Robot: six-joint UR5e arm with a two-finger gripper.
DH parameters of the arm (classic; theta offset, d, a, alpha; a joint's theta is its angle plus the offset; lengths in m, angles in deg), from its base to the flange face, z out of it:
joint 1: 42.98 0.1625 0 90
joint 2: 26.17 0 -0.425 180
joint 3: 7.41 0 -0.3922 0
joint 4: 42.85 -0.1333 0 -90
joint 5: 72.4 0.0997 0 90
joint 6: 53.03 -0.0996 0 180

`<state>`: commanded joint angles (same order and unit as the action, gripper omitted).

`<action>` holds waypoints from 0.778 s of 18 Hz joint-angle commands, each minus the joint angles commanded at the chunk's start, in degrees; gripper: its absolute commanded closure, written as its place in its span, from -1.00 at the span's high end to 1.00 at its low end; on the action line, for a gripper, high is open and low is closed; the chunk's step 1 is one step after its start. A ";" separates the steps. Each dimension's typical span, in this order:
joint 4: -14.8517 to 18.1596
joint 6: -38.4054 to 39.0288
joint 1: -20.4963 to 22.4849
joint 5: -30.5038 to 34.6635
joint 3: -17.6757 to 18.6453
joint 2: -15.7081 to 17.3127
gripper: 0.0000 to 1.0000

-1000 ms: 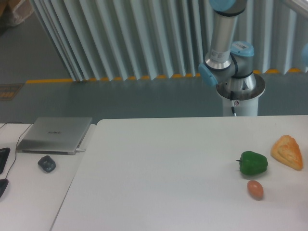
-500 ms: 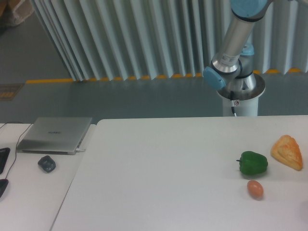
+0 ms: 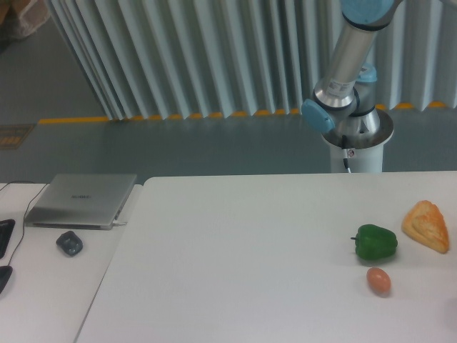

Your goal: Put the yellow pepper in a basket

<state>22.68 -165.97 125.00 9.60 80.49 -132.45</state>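
The yellow pepper is out of view, and no basket shows either. Only part of my arm (image 3: pixel 347 64) shows, rising from its base (image 3: pixel 355 139) behind the table's far right edge and leaving the frame at the top. The gripper is out of view. On the white table (image 3: pixel 235 250) lie a green bell pepper (image 3: pixel 375 242), an orange-tan bread-like wedge (image 3: pixel 427 225) and a small brown egg-shaped item (image 3: pixel 379 280), all at the right.
A closed silver laptop (image 3: pixel 82 199) and a dark mouse-like object (image 3: pixel 69 243) sit on the adjoining table at the left. Black items poke in at the left edge. Ribbed grey panels stand behind.
The arm's upper link swung from upright to leaning right between one second and half a second ago. Since then nothing has visibly moved.
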 joint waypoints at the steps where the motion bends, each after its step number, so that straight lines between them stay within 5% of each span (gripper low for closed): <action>1: 3.35 0.00 -2.10 0.09 0.17 1.67 1.00; 6: 9.97 -6.84 -8.71 4.65 -0.09 4.68 1.00; 14: 9.62 -7.82 -15.83 11.52 -0.44 3.10 1.00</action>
<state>32.30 -173.79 109.16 21.12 80.05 -129.35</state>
